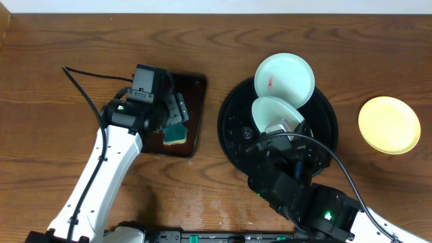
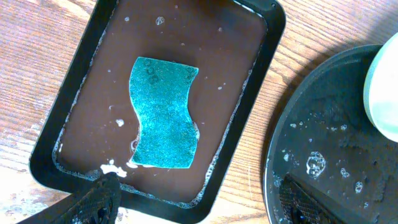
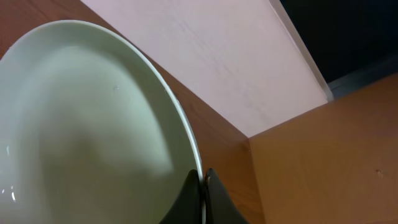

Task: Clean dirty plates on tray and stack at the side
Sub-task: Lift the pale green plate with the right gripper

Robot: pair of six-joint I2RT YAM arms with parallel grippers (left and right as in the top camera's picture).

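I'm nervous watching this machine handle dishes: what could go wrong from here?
The right gripper pinches the mint plate only at its thin rim, tilted above the black tray; it might slip and drop. The smeared plate beside it overhangs the tray's far rim, so a swing could knock it. The open left gripper hovers over a teal sponge in a wet brown tray; it may drip.

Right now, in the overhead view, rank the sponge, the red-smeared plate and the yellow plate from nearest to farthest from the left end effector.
From the left end effector:
1. Sponge, just beneath it in the brown tray.
2. Red-smeared plate, at the black tray's far edge, to the right.
3. Yellow plate, alone at far right.
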